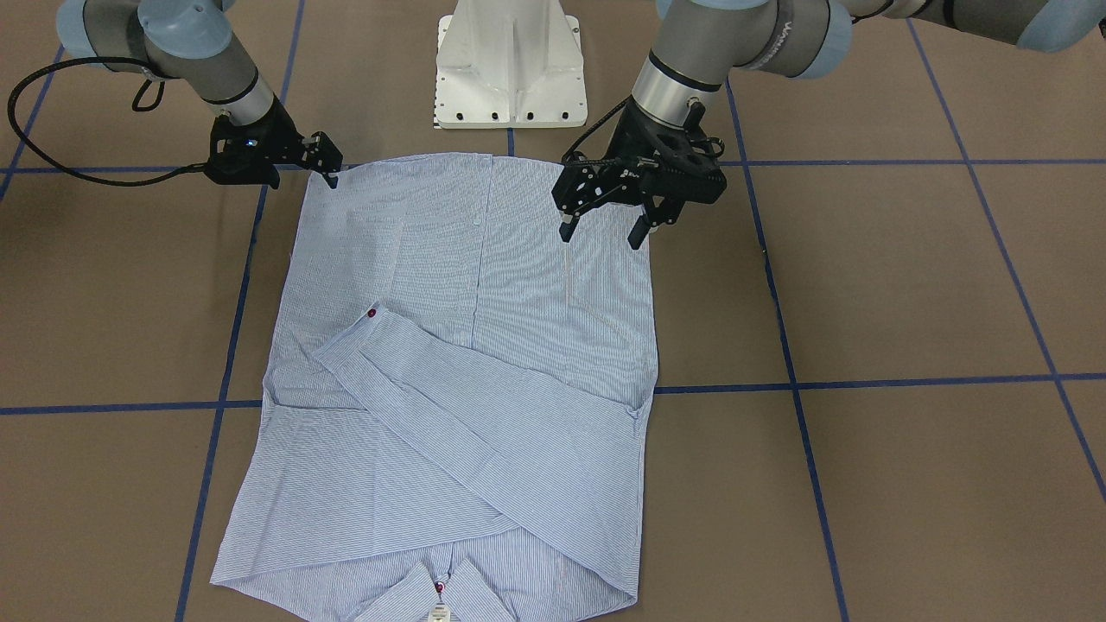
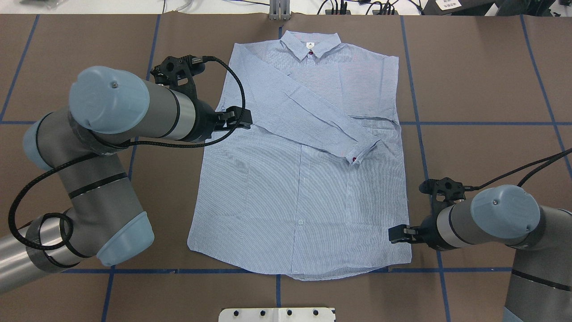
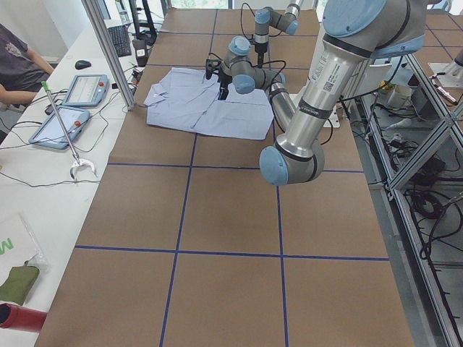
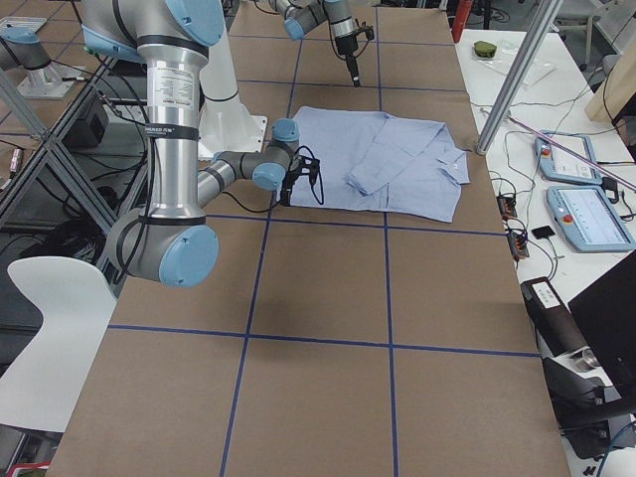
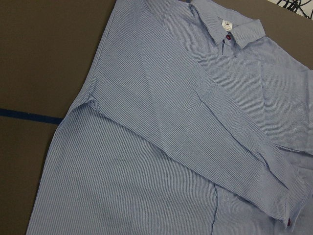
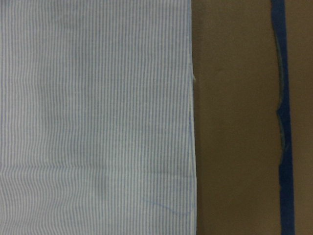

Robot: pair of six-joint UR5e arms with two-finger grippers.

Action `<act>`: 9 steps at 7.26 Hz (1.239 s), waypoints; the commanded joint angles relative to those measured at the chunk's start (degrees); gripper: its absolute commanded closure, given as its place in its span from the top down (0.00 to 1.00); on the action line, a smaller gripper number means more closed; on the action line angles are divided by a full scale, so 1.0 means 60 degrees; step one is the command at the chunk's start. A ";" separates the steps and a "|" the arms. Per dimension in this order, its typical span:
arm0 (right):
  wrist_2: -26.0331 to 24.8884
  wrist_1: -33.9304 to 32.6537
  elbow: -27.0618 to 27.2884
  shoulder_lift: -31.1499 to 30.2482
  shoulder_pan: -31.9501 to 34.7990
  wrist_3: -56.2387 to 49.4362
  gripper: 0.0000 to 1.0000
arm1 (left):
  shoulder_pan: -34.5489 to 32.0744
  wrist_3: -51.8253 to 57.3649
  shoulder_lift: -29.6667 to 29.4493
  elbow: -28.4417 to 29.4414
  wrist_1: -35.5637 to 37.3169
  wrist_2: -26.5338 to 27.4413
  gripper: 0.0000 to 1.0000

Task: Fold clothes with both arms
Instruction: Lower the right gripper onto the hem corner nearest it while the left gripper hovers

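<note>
1. You've got the shirt (image 2: 286,201) flat and front up on the brown table (image 2: 482,67). Its collar (image 2: 311,44) is at the far side from the robot, and its hem (image 1: 415,164) is just beside the white base (image 1: 510,69).
2. One sleeve (image 2: 304,116) is folded diagonally across the chest, starting from the shoulder on the robot's left. Its cuff (image 2: 363,150), with a red button (image 2: 354,159), ends toward the robot's right.
3. Your left gripper (image 1: 603,235) has its fingers wide apart and grips nothing. It hangs above the shirt's side edge on the robot's left, about level with the armpit. Its wrist view shows the shirt and some bare table from above.
4. Your right gripper (image 1: 328,164) is low at the hem corner on the robot's right, with its tip at the cloth edge. Its fingers are wide apart.
5. The right wrist view shows the shirt's straight edge on bare table. A blue tape line (image 6: 286,147) runs alongside it without touching it.
</note>
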 commanded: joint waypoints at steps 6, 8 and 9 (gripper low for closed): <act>0.0044 -0.0053 -0.0240 0.0084 -0.0411 0.0003 0.61 | 0.0013 -0.0004 -0.0058 -0.0109 0.0220 0.0034 1.00; 0.0058 -0.0039 -0.0254 0.0098 -0.0426 0.0003 0.60 | 0.0013 -0.0004 -0.0029 -0.0153 0.0220 0.0049 1.00; 0.0087 -0.0039 -0.0269 0.0098 -0.0426 0.0003 0.60 | 0.0013 -0.0004 -0.0029 -0.0153 0.0220 0.0049 1.00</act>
